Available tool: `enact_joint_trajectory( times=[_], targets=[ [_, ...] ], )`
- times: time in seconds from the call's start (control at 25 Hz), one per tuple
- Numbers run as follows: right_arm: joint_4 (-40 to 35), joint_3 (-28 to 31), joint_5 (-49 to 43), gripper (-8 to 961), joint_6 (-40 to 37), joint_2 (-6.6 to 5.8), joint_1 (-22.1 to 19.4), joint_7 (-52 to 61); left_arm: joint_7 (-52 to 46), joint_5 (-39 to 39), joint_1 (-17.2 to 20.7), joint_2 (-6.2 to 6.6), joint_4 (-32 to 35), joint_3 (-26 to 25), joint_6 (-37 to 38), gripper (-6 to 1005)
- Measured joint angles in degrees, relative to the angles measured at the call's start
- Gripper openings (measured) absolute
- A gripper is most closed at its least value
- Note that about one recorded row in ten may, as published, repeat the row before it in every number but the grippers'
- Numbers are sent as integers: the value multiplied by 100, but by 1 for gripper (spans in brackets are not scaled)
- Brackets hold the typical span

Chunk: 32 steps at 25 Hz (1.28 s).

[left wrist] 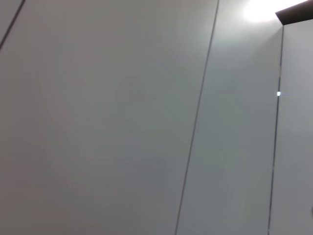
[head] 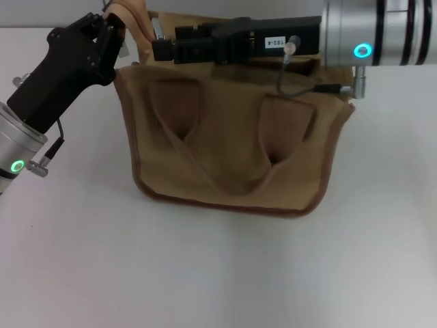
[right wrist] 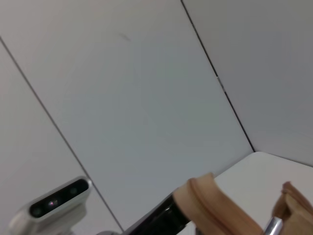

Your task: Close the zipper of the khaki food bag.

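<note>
Khaki food bag (head: 232, 157) (on a white table (head: 218, 273)): left gripper (head: 113, 34) and right gripper (head: 160, 48) at its top, grip unclear.

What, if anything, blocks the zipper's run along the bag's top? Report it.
Cannot tell: the right gripper and its arm lie across the top of the khaki food bag, hiding the zipper line. The left gripper is at the bag's left top corner.

The khaki food bag (head: 232, 150) is matt woven cloth, canvas-like, with darker brown cloth trim along its edges and two flat cloth handles. It sits on a smooth, matt white tabletop (head: 205, 273). The left claw (head: 113, 31) looks like matt black plastic, on a brushed metal arm segment. The right claw (head: 160, 48) is black plastic too, behind it a smooth silvery metal cylinder.
</note>
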Motion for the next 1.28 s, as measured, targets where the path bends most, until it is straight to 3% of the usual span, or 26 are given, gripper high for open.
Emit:
enact_joint_trajectory(
  times=[0.4,1.28],
  targets=[
    [593,-40,492,784,318,27,166,-361,-34,7,-8,1,-6,60,251,22],
    [889,-54,233,784,111,-17,112,-189,-28,-31,-33,-8,-14,41,246,23]
  ],
)
